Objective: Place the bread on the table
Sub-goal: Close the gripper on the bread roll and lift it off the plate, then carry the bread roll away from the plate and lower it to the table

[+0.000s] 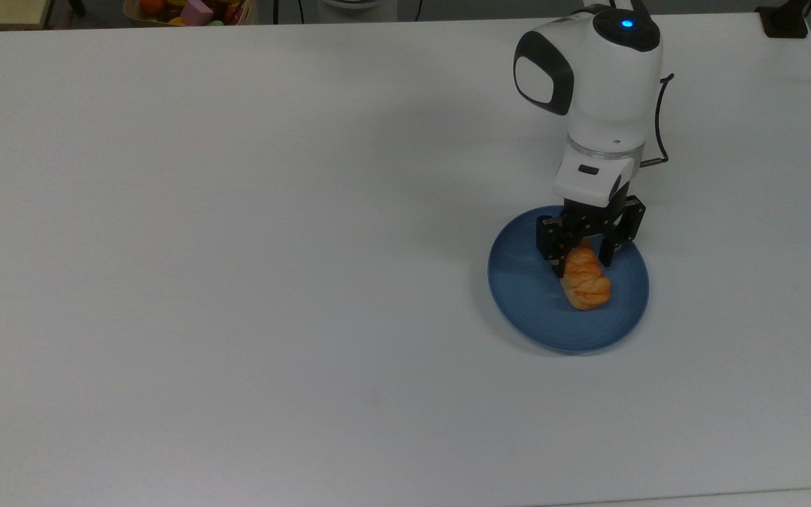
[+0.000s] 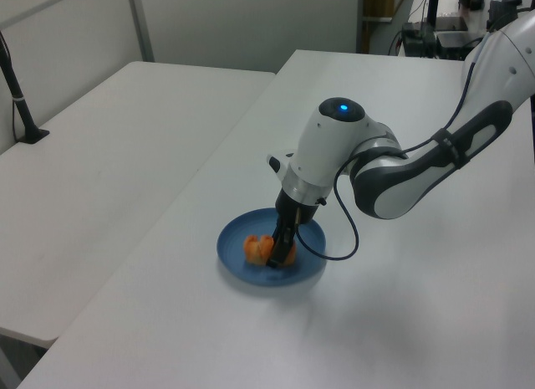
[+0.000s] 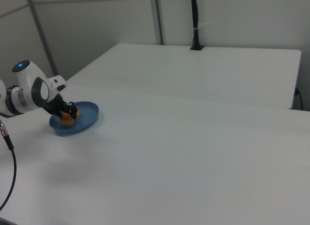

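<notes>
The bread [image 1: 588, 283], a small golden-orange braided roll, lies on a round blue plate [image 1: 525, 296] on the white table [image 1: 236, 246]. My gripper [image 1: 583, 262] points down over the plate, its two black fingers pressed against the sides of the roll's far end. The roll rests on the plate. In the left view the gripper [image 2: 280, 251] covers part of the bread [image 2: 254, 248] on the plate [image 2: 230, 238]. The right view shows the bread [image 3: 66, 120] and plate [image 3: 87, 118] at the far left, under the gripper [image 3: 68, 112].
A basket of colourful toys [image 1: 191, 10] sits beyond the table's far edge at the top view's upper left. A black mount [image 1: 786, 21] stands at the far right corner. A second white table [image 2: 100, 155] adjoins this one, and wide bare tabletop lies around the plate.
</notes>
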`<state>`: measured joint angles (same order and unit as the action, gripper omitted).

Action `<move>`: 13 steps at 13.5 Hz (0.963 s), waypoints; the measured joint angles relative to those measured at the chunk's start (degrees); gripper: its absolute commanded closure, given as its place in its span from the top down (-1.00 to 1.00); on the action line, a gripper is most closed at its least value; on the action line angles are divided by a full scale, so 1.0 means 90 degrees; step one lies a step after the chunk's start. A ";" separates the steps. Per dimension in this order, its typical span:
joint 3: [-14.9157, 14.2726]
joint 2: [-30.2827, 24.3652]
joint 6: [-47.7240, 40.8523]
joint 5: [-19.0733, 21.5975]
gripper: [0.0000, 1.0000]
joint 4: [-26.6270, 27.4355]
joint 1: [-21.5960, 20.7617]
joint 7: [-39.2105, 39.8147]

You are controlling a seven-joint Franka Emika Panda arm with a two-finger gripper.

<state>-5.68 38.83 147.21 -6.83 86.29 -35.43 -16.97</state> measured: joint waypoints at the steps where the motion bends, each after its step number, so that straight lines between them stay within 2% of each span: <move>1: 0.0000 0.0000 0.0000 -0.0189 -0.34 0.0000 -0.0019 -0.0001; 3: 0.0000 0.0000 0.0000 -0.0259 -0.45 -0.0009 -0.0025 -0.0002; 7: -0.0012 -0.0149 0.0000 -0.0268 -0.45 -0.0141 -0.0019 -0.0002; 13: -0.0059 -0.1115 -0.1111 -0.0268 -0.44 -0.0145 0.0081 -0.0002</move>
<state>-6.21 28.80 137.20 -9.25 84.98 -34.70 -16.98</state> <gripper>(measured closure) 0.718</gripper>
